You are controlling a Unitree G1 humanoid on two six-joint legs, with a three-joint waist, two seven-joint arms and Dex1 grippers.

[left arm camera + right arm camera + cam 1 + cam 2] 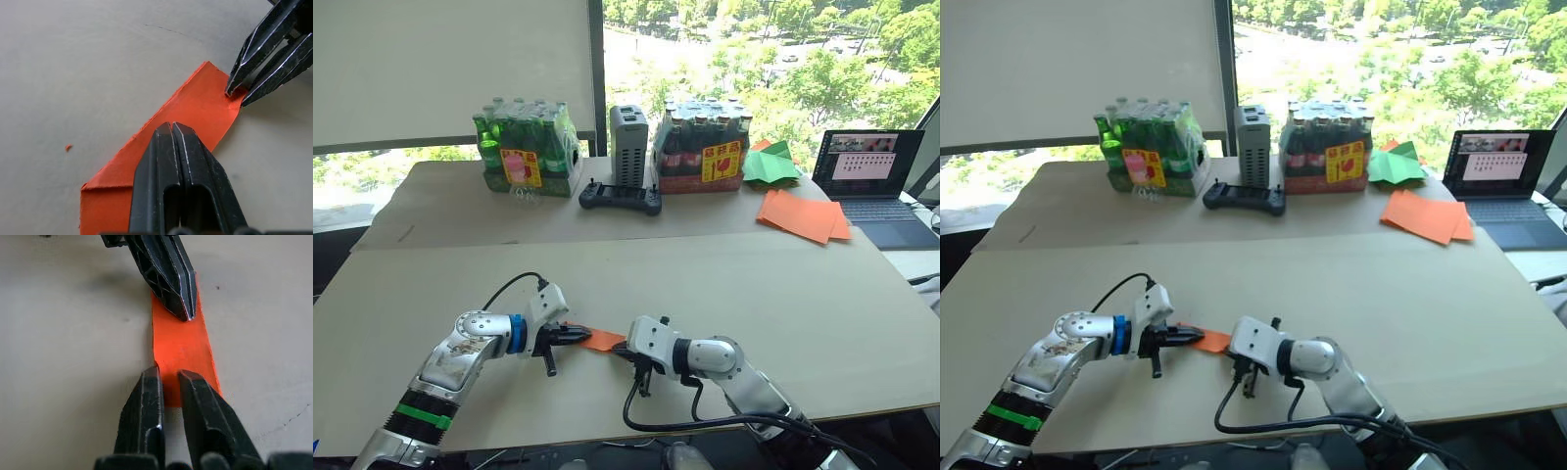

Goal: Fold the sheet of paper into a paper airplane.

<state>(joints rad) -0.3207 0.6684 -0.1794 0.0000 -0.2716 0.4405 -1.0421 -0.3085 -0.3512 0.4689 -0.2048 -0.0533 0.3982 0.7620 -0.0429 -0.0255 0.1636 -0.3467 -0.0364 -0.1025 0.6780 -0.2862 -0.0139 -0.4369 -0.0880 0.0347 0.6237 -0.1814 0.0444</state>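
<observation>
Left fingers (172, 128) clenched pressing paper airplane (195, 110); right fingers (168, 374) slightly parted at edge.

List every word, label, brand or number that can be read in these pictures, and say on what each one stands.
None can be read.
Green bottle pack: yellow and pink label, print too small to read.
Dark bottle pack: yellow and red label, print too small to read.
Laptop: screen shows a window, its text blurred.
Grey box, controller, folded paper, orange sheets: no writing seen.
</observation>
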